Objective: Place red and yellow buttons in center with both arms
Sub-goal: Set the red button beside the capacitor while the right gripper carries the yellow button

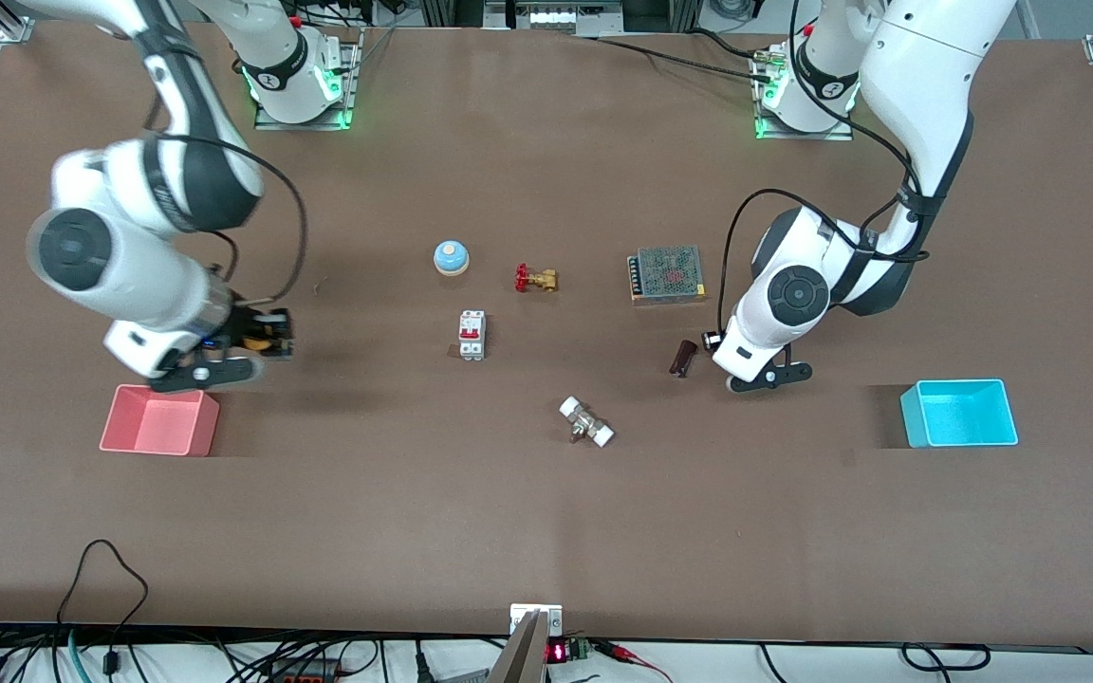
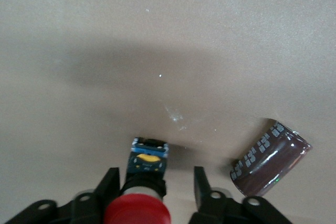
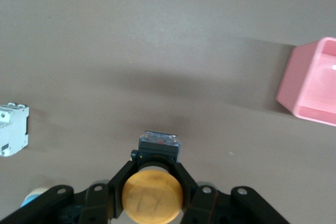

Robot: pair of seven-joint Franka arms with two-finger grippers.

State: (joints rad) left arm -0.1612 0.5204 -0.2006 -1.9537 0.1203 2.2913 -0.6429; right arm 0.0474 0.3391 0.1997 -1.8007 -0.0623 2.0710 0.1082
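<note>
The right end effector [image 3: 152, 182] is clamped on the yellow button [image 3: 152, 195], up over bare tabletop [image 1: 546, 512] just above the pink bin [image 1: 159, 421] rim. The left end effector [image 2: 155, 184] stands low by the brown capacitor [image 2: 270, 158], its fingers apart on either side of the red button [image 2: 138, 211], with gaps showing. The tabletop's middle holds 1 bell [image 1: 451, 256], 1 valve [image 1: 536, 279], 1 breaker [image 1: 472, 334] and 1 white-ended fitting [image 1: 586, 421], with open room toward the front camera. There are 2 bins; the blue bin [image 1: 959, 414] sits at the left arm's end.

The red button [image 2: 138, 209] runs off the left wrist view's edge — in the front view, arm-hidden; the right arm [image 1: 129, 256] shows blurred; pink bin [image 3: 314, 82] cropped.
</note>
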